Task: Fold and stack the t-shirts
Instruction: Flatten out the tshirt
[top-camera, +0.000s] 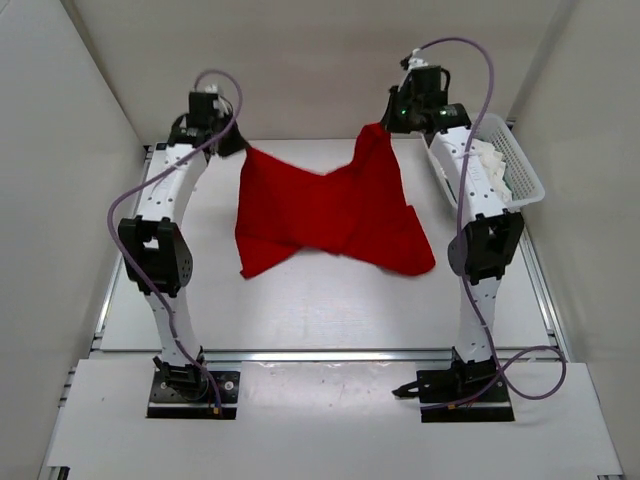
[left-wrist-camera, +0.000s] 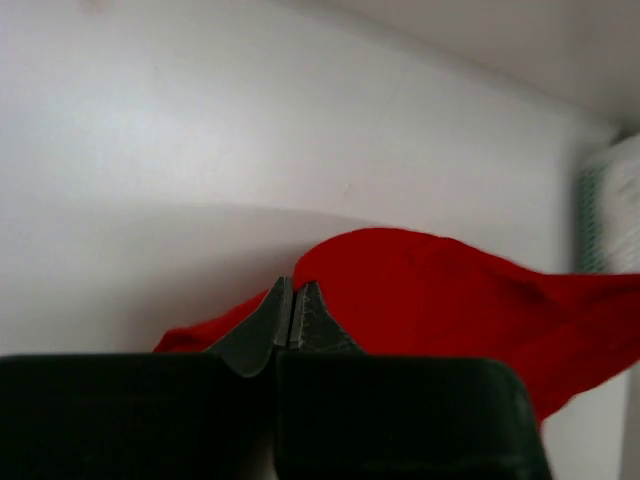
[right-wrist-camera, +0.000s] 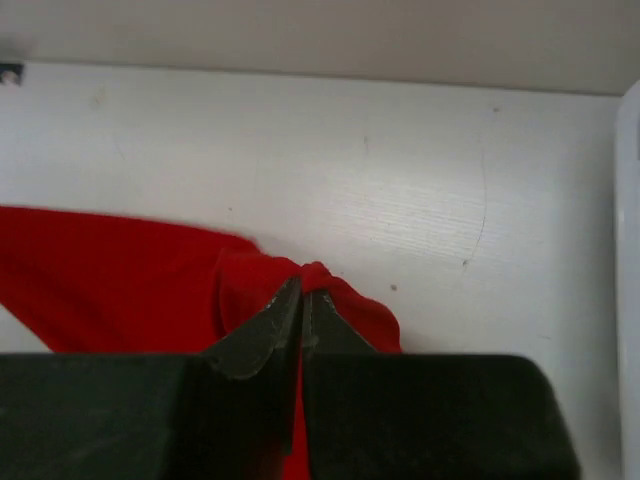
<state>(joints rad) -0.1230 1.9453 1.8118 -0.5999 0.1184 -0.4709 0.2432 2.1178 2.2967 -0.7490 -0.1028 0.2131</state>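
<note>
The red t-shirt (top-camera: 325, 215) hangs stretched between my two grippers at the far end of the table, its lower edge draped on the surface. My left gripper (top-camera: 238, 143) is shut on its left top corner; in the left wrist view (left-wrist-camera: 291, 295) the red cloth (left-wrist-camera: 450, 300) spreads away to the right. My right gripper (top-camera: 385, 128) is shut on its right top corner, held a little higher; in the right wrist view (right-wrist-camera: 301, 290) the cloth (right-wrist-camera: 120, 280) bunches at the tips. A white shirt (top-camera: 493, 165) lies in the basket. A bit of the green shirt shows through the basket's mesh.
A white plastic mesh basket (top-camera: 520, 160) stands at the far right, close beside my right arm; its edge shows in the left wrist view (left-wrist-camera: 600, 215). Grey walls close in the back and both sides. The white table top (top-camera: 300, 310) stretches towards the arm bases.
</note>
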